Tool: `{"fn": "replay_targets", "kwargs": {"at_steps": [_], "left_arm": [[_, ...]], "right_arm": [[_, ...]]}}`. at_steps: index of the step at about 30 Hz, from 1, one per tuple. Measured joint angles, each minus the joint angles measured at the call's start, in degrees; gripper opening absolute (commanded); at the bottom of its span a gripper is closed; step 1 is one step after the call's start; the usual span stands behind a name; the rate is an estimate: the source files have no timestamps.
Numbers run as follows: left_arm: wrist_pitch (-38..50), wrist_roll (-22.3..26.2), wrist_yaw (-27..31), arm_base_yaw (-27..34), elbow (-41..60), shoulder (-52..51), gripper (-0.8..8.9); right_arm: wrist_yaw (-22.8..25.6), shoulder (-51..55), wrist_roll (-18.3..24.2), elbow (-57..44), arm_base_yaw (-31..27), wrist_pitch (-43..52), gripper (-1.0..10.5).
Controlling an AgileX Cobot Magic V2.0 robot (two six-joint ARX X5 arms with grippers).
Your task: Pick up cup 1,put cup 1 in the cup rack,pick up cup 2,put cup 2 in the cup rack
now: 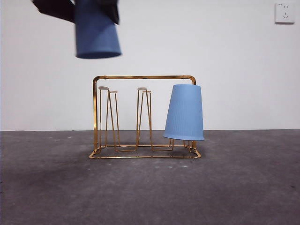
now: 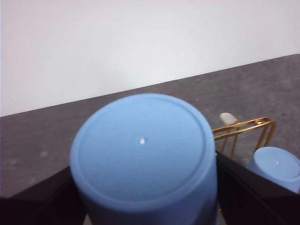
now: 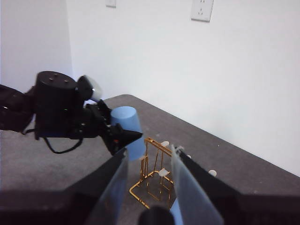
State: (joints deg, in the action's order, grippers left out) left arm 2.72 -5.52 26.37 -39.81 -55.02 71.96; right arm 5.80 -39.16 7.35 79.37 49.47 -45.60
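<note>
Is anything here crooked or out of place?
Yes: the blue cup already on the cup rack hangs upside down at its right end and tilts slightly, its mouth still facing down. The left gripper holds the second cup high above the rack's left side. The right gripper is empty.

The front camera sits low, level with the grey table [image 1: 150, 187], facing the white wall. Both wrist cameras look down from above; all share the gold wire rack [image 1: 144, 117].
</note>
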Motion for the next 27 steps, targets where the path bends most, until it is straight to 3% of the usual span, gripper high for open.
{"fn": "replay_targets", "kwargs": {"at_steps": [27], "left_arm": [[3.8,-4.2,-3.0,4.1,0.0,13.1,-0.08]], "right_arm": [[0.2,0.0,0.0,0.0,0.0,-2.4,1.6]]}}
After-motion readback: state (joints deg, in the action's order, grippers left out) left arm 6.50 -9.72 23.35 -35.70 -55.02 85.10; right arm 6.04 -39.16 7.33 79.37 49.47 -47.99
